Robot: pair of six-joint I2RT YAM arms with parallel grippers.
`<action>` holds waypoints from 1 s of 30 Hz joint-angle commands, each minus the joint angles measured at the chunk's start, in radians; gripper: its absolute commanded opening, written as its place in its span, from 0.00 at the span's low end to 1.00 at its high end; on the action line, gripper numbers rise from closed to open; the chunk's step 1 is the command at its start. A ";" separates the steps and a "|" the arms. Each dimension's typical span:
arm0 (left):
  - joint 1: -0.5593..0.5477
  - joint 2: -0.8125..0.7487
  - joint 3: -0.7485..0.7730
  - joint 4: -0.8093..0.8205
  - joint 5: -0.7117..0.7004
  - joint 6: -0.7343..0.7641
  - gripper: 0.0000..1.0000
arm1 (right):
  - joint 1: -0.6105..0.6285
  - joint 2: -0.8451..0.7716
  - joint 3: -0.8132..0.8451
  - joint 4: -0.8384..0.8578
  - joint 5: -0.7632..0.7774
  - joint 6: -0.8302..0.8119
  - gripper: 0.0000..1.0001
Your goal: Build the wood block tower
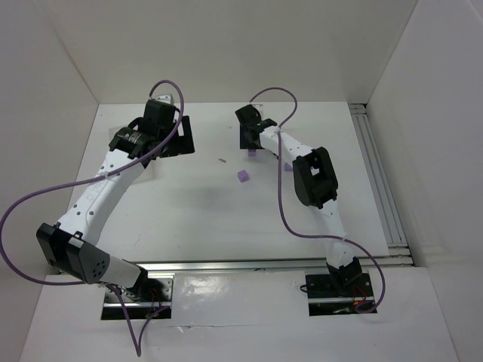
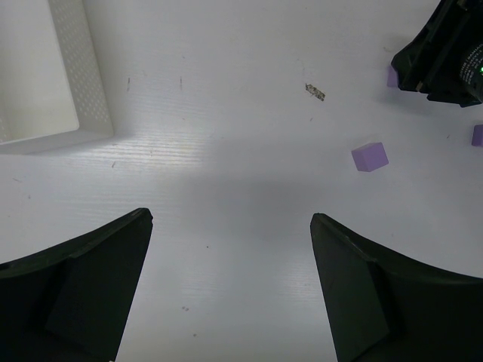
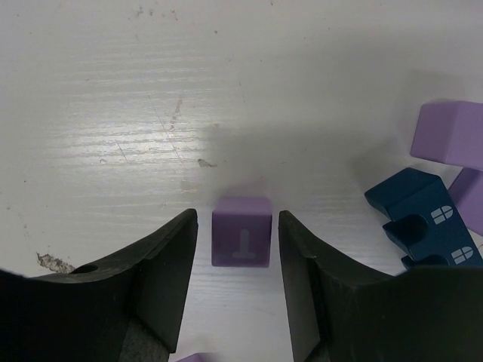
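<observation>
A light purple cube [image 3: 241, 232] with a pale T mark lies on the white table between the fingers of my right gripper [image 3: 237, 217]. The jaws stand open with a narrow gap on each side of the cube. To its right are a dark blue block [image 3: 423, 222] with arch marks and two more purple blocks [image 3: 449, 136]. In the top view the right gripper [image 1: 249, 139] is at the far middle of the table. A lone purple cube [image 1: 243, 176] sits nearer, also in the left wrist view [image 2: 370, 157]. My left gripper [image 2: 230, 219] is open and empty above bare table.
A translucent white box [image 2: 75, 83] stands at the far left by the left gripper [image 1: 181, 136]. A small dark scrap [image 2: 315, 91] lies on the table. White walls close the far side and both sides; a metal rail [image 1: 381, 181] runs along the right edge.
</observation>
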 commanded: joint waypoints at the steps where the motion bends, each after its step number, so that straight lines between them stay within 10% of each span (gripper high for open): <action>1: 0.003 -0.005 0.004 0.018 -0.011 -0.003 0.99 | -0.006 0.014 -0.009 -0.014 0.005 0.011 0.54; 12: 0.003 -0.014 -0.005 0.018 -0.011 -0.003 0.99 | -0.006 0.014 -0.028 -0.014 0.005 0.021 0.52; 21: 0.003 -0.023 -0.005 0.018 -0.011 -0.003 0.99 | 0.012 -0.063 -0.060 -0.005 0.028 0.021 0.21; 30: 0.012 -0.043 -0.014 0.018 -0.029 -0.003 0.99 | 0.067 -0.421 -0.447 0.173 -0.047 -0.067 0.21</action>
